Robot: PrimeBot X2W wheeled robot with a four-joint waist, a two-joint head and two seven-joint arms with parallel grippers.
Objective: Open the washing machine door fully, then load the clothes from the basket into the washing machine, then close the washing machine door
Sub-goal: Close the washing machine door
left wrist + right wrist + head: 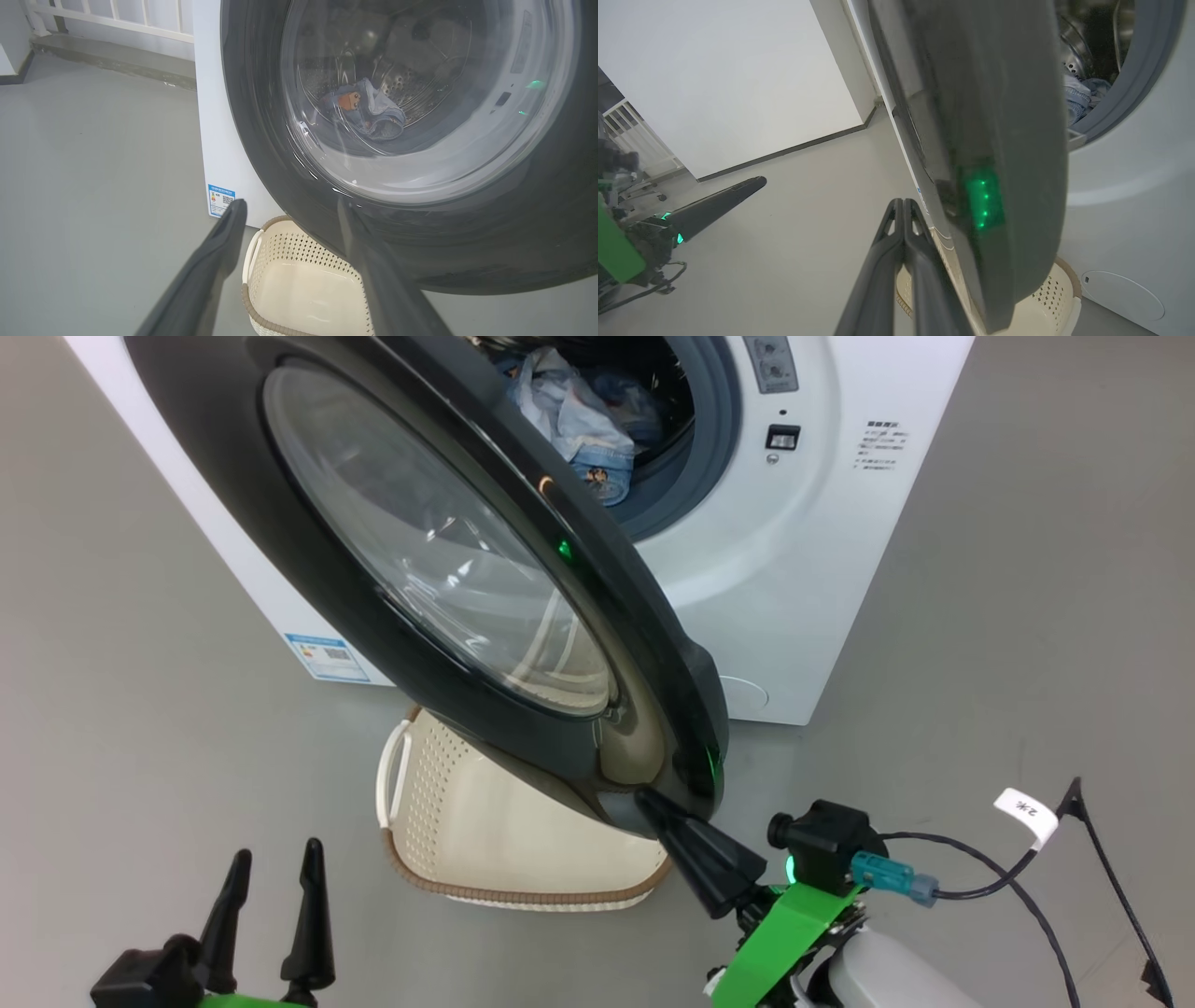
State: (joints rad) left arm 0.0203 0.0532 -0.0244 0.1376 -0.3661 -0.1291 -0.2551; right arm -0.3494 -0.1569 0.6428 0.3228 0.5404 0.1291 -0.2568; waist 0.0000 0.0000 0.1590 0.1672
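Grey smooth floor (140,709) goes around everything, and behind it, in the right wrist view, there is a white wall. On this floor stands the white washing machine (803,597), with a small blue label (327,658) low on its front.

The door (439,551) is partly open. It swings out toward the robot, with its glossy black ring around the clear glass. To the right of the door the round opening shows with its blue-grey rubber seal. The clothes (579,420) lie inside the drum: something pale, and a denim piece with an orange patch, which the left wrist view shows through the glass.

The basket (485,821) is on the floor just in front of the machine, partly under the lower part of the door. In the left wrist view its pale bottom is visible.

The right tool (653,803) has its two fingers pressed together and holds nothing between them. Its tip is at the lower rim of the door, on the outer side. It looks like touching, but I cannot tell surely. Green light reflects on the door edge close to it.

The left tool (278,851) is at the lower left, its fingers spread wide, well apart from the basket and the door.

A black cable with a white tag (1025,814) hangs near the right arm.
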